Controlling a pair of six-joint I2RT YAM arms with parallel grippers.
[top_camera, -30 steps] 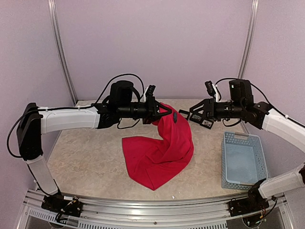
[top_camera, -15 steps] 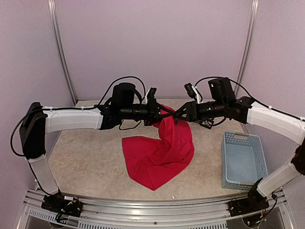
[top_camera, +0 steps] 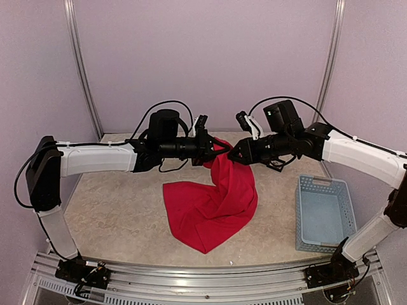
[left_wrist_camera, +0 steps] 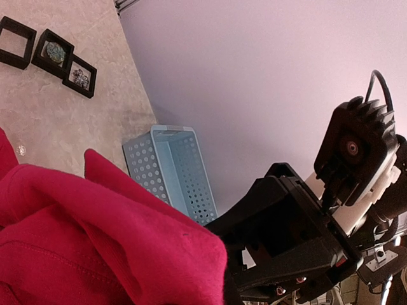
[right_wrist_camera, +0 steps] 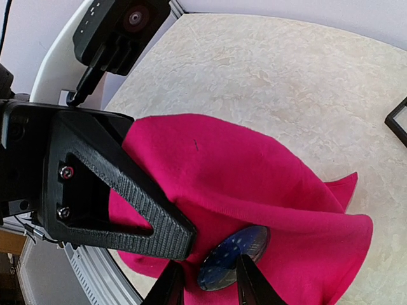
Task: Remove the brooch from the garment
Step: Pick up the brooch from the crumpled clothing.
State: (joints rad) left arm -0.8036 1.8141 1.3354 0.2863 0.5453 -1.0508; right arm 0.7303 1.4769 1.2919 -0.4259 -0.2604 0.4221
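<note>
Fingers [right_wrist_camera: 252, 279] of the right pincer [right_wrist_camera: 210, 264] partly cover the brooch [right_wrist_camera: 233, 254] and run off the bottom edge.

Pale lilac walls [top_camera: 203, 57] with metal posts [top_camera: 82, 70] enclose a beige marbled tabletop [top_camera: 114, 210].

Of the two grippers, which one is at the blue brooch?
The right gripper: the round blue brooch lies just ahead of its parted fingertips. The left gripper instead holds the red garment up by a fold.

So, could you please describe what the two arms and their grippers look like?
The left arm and right arm have white shells, black joints and looping black cables. The left gripper and right gripper are black, with ribbed, triangular-frame fingers.
</note>
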